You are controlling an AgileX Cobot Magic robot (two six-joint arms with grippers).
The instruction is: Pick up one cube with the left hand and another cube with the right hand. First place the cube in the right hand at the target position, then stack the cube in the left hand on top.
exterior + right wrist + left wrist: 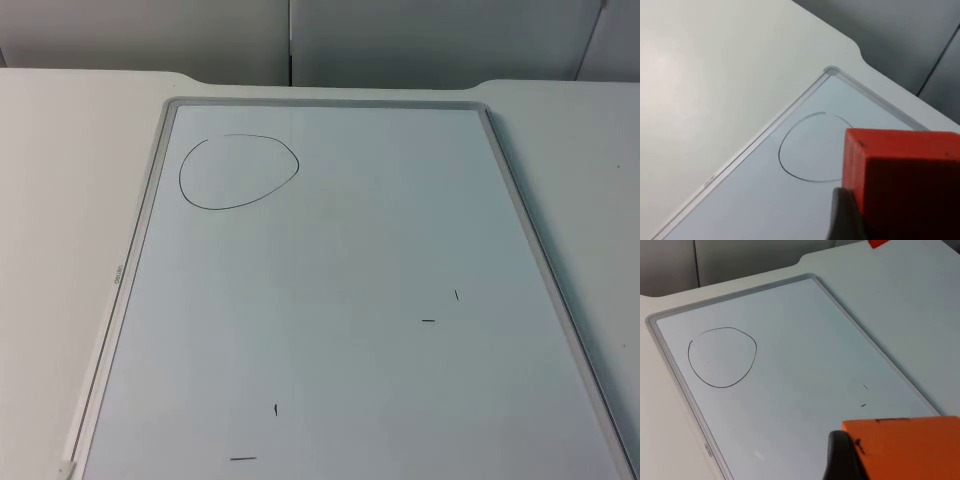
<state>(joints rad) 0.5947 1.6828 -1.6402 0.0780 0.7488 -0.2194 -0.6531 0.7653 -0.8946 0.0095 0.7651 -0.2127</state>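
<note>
Your left gripper (850, 460) grips an orange cube (905, 447) above the whiteboard (350, 300), well apart from its drawn circle (238, 172). Your right gripper (850, 220) clamps a red cube (902, 180), held high above the white table (70, 150).

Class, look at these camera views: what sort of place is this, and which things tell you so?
Probably a robot test bench: a whiteboard with a hand-drawn circle on a white table, before a grey partition wall; each gripper holds a cube.
</note>
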